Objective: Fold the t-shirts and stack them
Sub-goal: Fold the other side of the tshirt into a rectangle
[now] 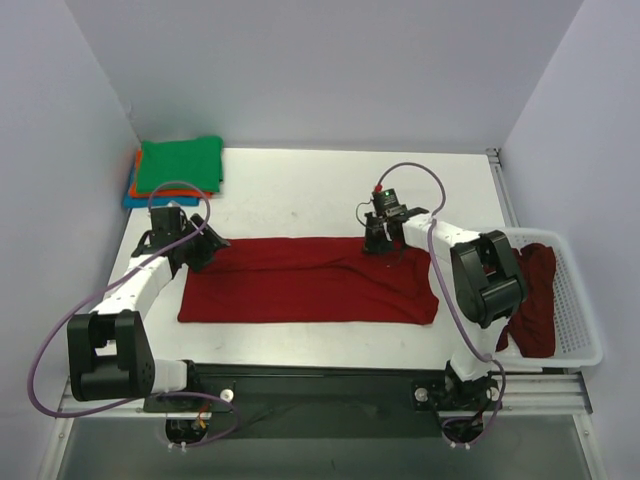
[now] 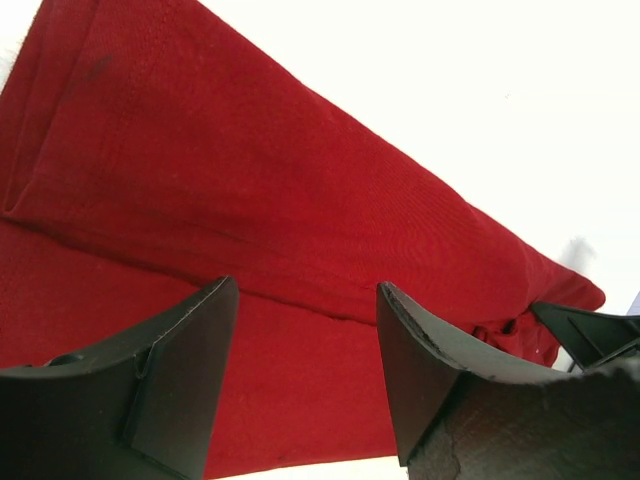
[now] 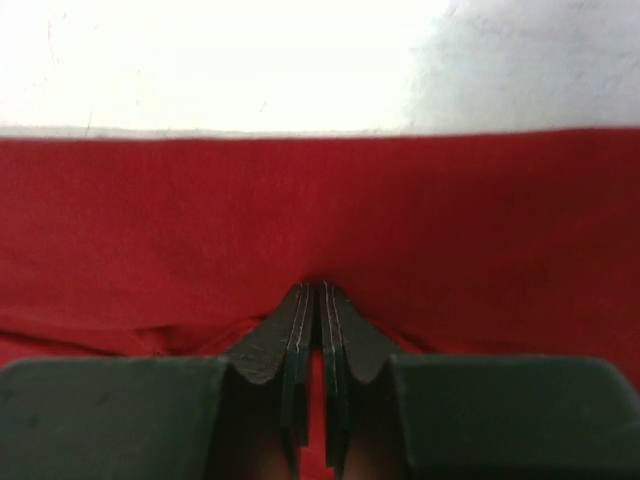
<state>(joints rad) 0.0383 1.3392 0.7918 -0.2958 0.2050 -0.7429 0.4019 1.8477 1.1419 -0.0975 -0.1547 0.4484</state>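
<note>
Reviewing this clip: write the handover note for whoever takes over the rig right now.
The left gripper is open and holds nothing, at the far-left corner of the red shirt.
The right gripper is shut at the near edge of the red shirt's folded-over flap.
The red shirt lies on the table as a long band, partly folded.
Done: the folded stack, green over orange and blue, sits in the far-left corner.
Left: finish and stack the red shirt, then the dark red shirts in the basket.
</note>
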